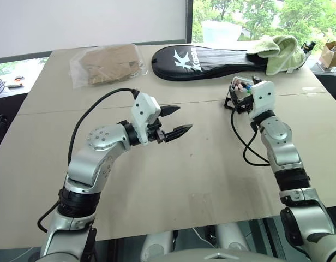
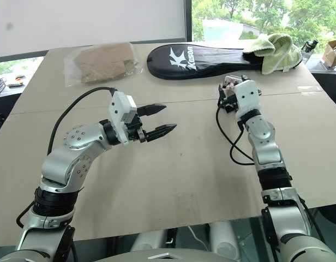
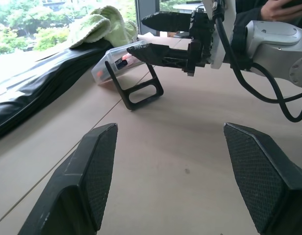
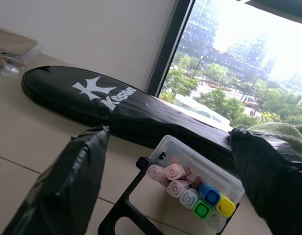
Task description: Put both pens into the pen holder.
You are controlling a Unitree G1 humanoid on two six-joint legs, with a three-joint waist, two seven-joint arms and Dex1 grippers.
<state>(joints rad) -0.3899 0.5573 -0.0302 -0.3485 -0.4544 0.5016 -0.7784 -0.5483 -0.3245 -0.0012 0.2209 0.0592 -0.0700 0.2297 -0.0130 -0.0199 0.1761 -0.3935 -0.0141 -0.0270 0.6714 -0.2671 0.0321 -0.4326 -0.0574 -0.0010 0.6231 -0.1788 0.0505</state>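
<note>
I can read one marking: a large white "K" emblem with the word "Kason" beside it, printed in white on the long black racket case that lies along the far edge of the table, near its far right corner. From my head the same logo shows on the case's rounded end, turned sideways to me. I can read no other lettering.
</note>
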